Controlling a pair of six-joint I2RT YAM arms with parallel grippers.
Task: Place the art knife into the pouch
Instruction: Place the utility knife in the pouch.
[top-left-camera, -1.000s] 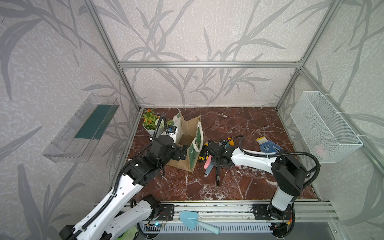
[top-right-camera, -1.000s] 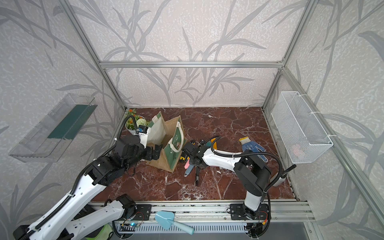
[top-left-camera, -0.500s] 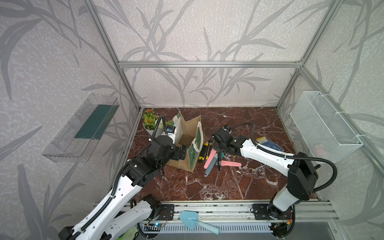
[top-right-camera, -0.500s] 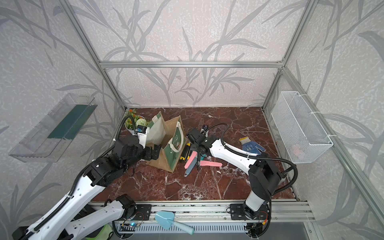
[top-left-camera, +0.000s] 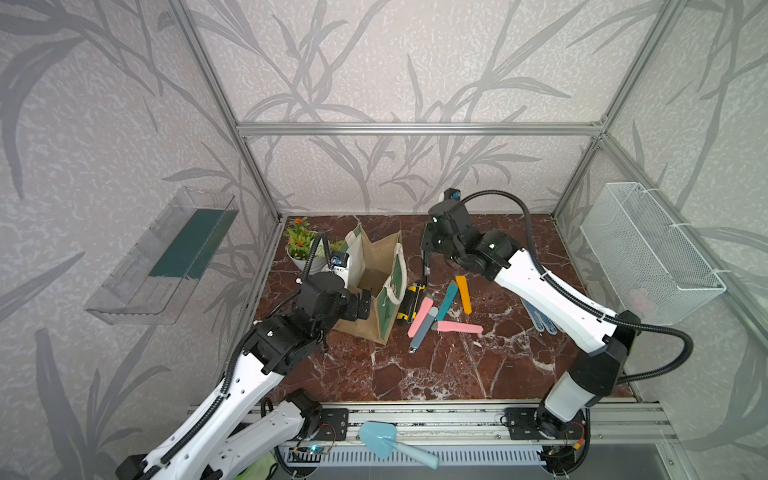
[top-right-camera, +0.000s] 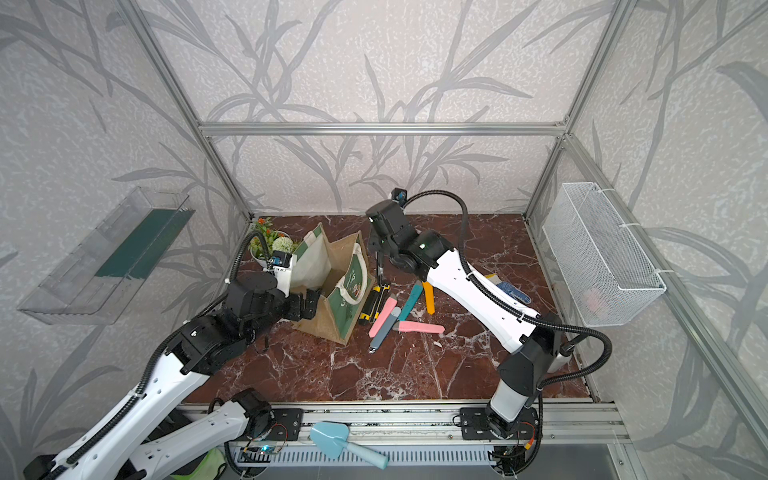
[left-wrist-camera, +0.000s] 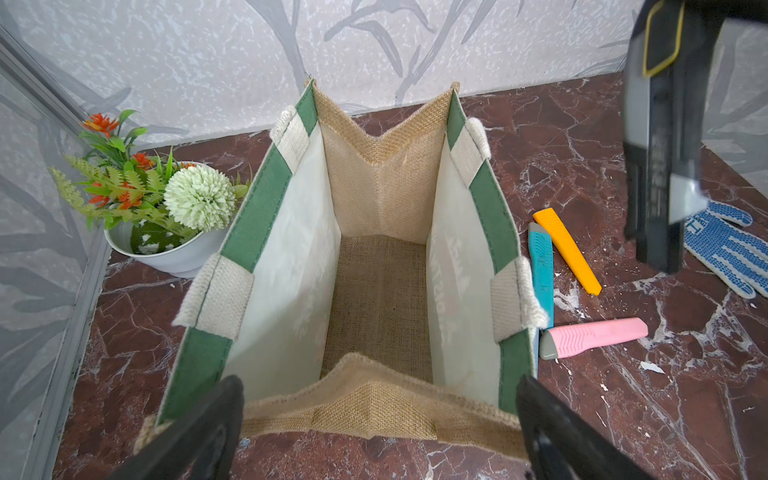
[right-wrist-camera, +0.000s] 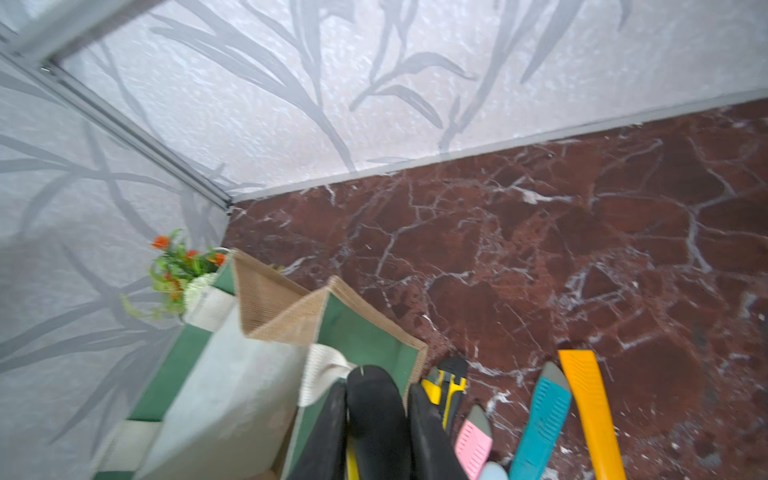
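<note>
Seven cutters lie close together on the red marble table (top-left-camera: 436, 374). They are two yellow-and-black cutters (top-left-camera: 409, 303) at the foot of the pouch, a pink cutter (top-left-camera: 419, 316), a grey-blue cutter (top-left-camera: 422, 332), a teal cutter (top-left-camera: 446, 299), an orange cutter (top-left-camera: 463, 293) and a second pink cutter (top-left-camera: 459, 328).

The pouch (top-left-camera: 376, 257) stands upright and open on the table's left side. Its jute floor and white lining show in the left wrist view.

The art knife (left-wrist-camera: 660, 137) is black and grey with a yellow outline. It hangs clear of the table, nearly upright, with the right gripper (top-left-camera: 424, 251) clamped narrowly on its upper end. It is high beside the pouch's green side, above the cutters and outside the mouth.

The left gripper (left-wrist-camera: 378, 384) is spread wide at the pouch's near jute end, with one finger by each corner. Whether it touches the fabric cannot be told.

A potted artificial plant (top-left-camera: 305, 249) stands just behind the pouch. A blue-dotted glove (left-wrist-camera: 727, 245) lies beyond the cutters.
</note>
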